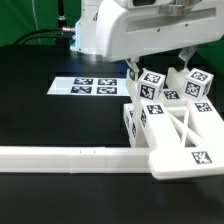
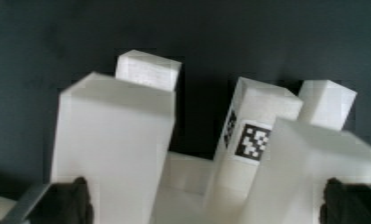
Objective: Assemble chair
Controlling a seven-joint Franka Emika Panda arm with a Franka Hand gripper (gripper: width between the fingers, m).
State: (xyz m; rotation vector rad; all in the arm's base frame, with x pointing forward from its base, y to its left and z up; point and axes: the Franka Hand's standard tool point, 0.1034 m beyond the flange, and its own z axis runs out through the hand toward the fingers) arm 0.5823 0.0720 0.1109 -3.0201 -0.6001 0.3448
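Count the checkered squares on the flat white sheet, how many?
4 on the marker board: two tags in the far row, two in the near. More may be hidden.

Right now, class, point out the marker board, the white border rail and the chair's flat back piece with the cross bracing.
marker board point(image 1: 92, 87), exterior view, on its tagged top face.
white border rail point(image 1: 60, 158), exterior view, on the long straight run.
flat back piece point(image 1: 187, 128), exterior view, on the crossing of its diagonal braces.
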